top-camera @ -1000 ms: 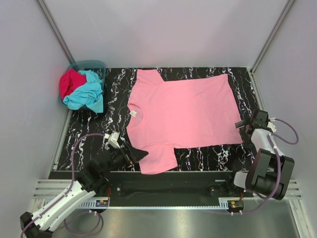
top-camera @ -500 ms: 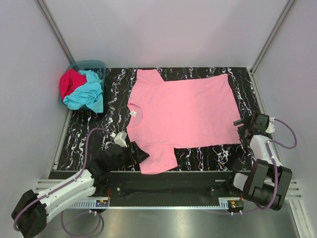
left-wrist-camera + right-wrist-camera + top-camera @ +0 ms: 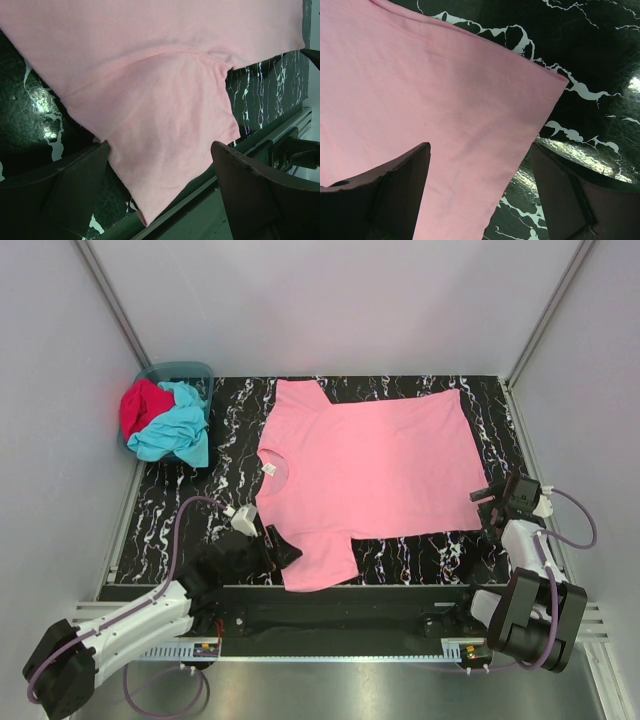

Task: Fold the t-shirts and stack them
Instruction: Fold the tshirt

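Note:
The light pink t-shirt [image 3: 370,475] lies spread flat on the black marbled table [image 3: 180,510], with its neck to the left. My left gripper [image 3: 283,550] is low at the shirt's near sleeve [image 3: 170,140]. It is open, and its fingers straddle the sleeve edge in the left wrist view [image 3: 160,145]. My right gripper [image 3: 487,502] is open at the near right hem corner [image 3: 555,80], with pink cloth between its spread fingers [image 3: 481,146]. The turquoise t-shirt [image 3: 175,430] and the red t-shirt [image 3: 140,408] are bunched in the basket.
The teal plastic basket [image 3: 190,370] stands at the table's back left corner. Grey walls close in the back and both sides. The table's metal front rail [image 3: 260,145] runs just below the near sleeve.
The left arm has swung so that its gripper sits closer to the near sleeve. The right gripper has come slightly nearer, onto the hem corner. The shirt has not moved.

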Tool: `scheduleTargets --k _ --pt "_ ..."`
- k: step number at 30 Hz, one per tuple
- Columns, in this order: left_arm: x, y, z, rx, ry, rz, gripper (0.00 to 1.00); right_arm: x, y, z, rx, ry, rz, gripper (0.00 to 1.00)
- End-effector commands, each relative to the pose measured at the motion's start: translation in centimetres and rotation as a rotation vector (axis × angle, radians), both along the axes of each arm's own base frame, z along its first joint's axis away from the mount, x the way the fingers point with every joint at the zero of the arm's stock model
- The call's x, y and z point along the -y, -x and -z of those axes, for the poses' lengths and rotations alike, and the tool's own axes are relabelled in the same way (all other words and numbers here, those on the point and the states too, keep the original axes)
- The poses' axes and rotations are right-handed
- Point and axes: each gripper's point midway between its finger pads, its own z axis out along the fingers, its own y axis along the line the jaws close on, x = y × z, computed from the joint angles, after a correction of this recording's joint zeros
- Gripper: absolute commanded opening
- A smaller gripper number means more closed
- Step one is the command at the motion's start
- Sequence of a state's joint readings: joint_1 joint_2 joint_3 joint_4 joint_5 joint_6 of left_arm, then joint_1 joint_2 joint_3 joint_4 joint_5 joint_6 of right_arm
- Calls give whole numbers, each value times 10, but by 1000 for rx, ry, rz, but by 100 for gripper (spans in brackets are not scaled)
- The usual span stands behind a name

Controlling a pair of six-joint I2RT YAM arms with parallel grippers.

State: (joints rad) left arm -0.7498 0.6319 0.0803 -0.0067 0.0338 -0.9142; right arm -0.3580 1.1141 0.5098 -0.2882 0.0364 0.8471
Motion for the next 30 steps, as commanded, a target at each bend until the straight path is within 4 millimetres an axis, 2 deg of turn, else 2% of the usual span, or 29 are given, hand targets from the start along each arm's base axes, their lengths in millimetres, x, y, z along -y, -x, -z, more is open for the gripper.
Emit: scheduleTargets --k 1,4,5,7,12,15,19,22,30 --pt "-6 1 6 -16 -54 -1 91 3 -5 -3 13 6 16 88" --pt "-12 7 13 -61 -91 -11 90 8 -4 -6 15 24 38 87" --pt "-13 6 9 -63 -98 -16 90 11 -3 -6 7 36 49 87" --pt "-25 6 14 -80 -166 -44 90 14 0 -6 -5 52 60 87" --pt "-31 -5 -6 -34 -218 -75 90 15 -3 -7 -11 50 68 87" --pt "-29 -2 -8 -56 -218 -59 90 15 -5 -7 -11 42 64 87" --pt "-32 4 10 -98 -237 -63 90 15 -6 -11 4 43 67 87" --pt "-27 6 19 -107 -198 -58 90 14 -6 -11 5 40 66 87" --pt "-2 3 27 -108 -111 4 89 12 -5 -9 7 27 65 87"
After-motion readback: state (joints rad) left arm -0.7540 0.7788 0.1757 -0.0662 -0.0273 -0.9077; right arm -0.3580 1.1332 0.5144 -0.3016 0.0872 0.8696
